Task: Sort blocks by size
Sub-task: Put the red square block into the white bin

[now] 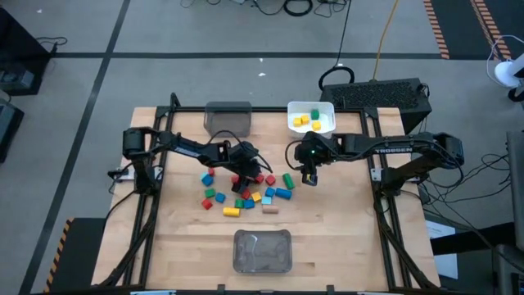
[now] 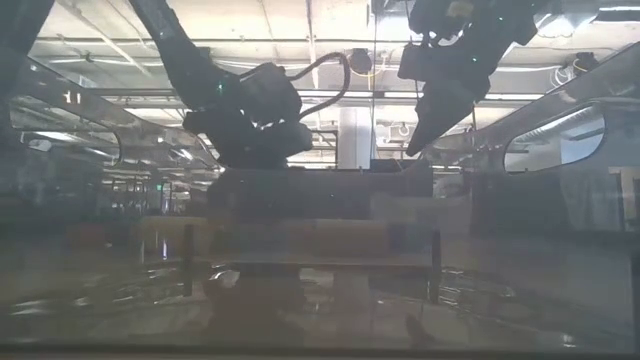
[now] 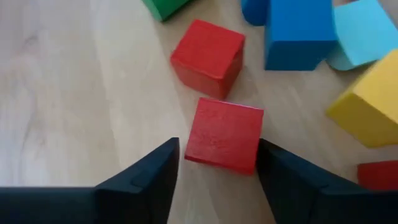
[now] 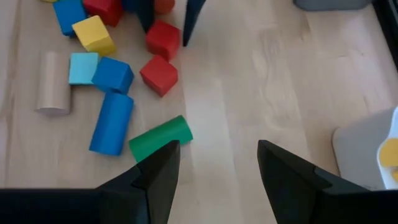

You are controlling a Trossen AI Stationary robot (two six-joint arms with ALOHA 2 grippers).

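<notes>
Several small blocks (image 1: 246, 192), red, blue, yellow, green and tan, lie scattered on the wooden table's middle. My left gripper (image 1: 243, 168) is low over the pile's far side. It is open, with its fingers on either side of a red cube (image 3: 222, 135) that rests flat on the table; the right wrist view shows the same cube (image 4: 163, 38). A second red cube (image 3: 208, 57) lies just beyond it. My right gripper (image 1: 309, 176) hangs open and empty above bare wood, right of the pile, near a green cylinder (image 4: 160, 138). My left gripper's fingers come from above and stand at the red cube's two opposite sides (image 3: 255, 146). I cannot tell whether they touch them. The cube sits flat on the table.
A white bin (image 1: 326, 109) holding yellow blocks stands at the far right. A grey bin (image 1: 228, 117) stands at the far middle and a clear bin (image 1: 262, 250) at the near edge. A blue cylinder (image 4: 112, 121) and a tan cylinder (image 4: 53, 90) lie in the pile.
</notes>
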